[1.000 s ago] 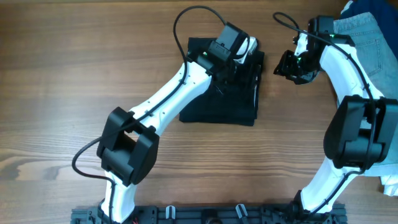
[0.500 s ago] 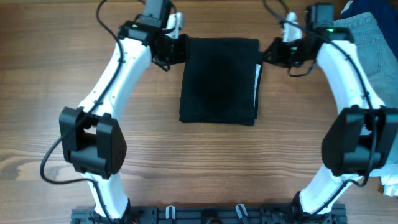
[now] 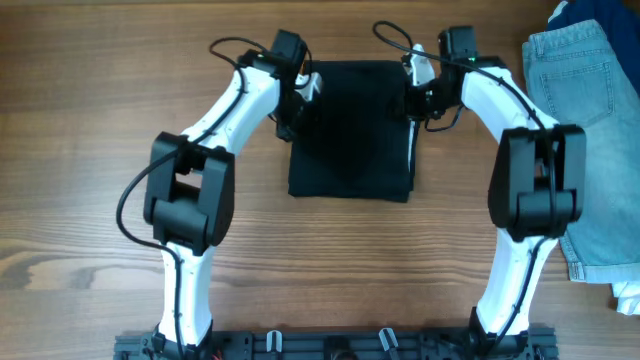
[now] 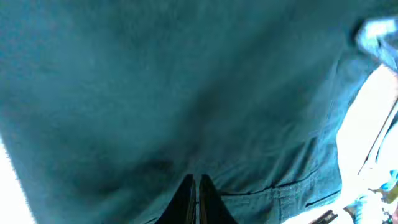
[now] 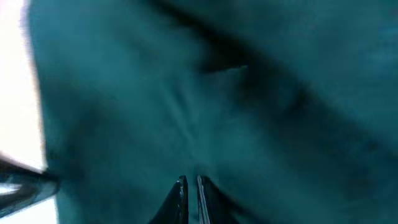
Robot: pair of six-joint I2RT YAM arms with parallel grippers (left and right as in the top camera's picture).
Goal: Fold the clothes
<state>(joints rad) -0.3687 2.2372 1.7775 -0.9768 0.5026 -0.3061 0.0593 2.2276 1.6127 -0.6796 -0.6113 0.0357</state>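
Note:
The black shorts (image 3: 350,130) lie folded into a flat rectangle at the middle of the table, with a thin white strip (image 3: 413,140) along their right side. My left gripper (image 3: 300,100) is at the upper left edge of the shorts. My right gripper (image 3: 418,95) is at their upper right edge. Dark fabric (image 4: 186,93) fills the left wrist view, where the left gripper (image 4: 197,182) is shut with its tips together over the cloth. In the right wrist view the right gripper (image 5: 191,182) is also shut over the fabric (image 5: 205,93). No cloth shows pinched between either pair.
Light-blue denim shorts (image 3: 590,130) lie spread along the table's right edge. A dark blue cloth (image 3: 570,12) is at the top right corner and something white (image 3: 628,295) at the lower right. Bare wooden table (image 3: 90,150) lies to the left.
Both grippers were open beside the shorts' far corners, then moved inward and toward me onto the upper side edges and are now shut. The shorts lie as before.

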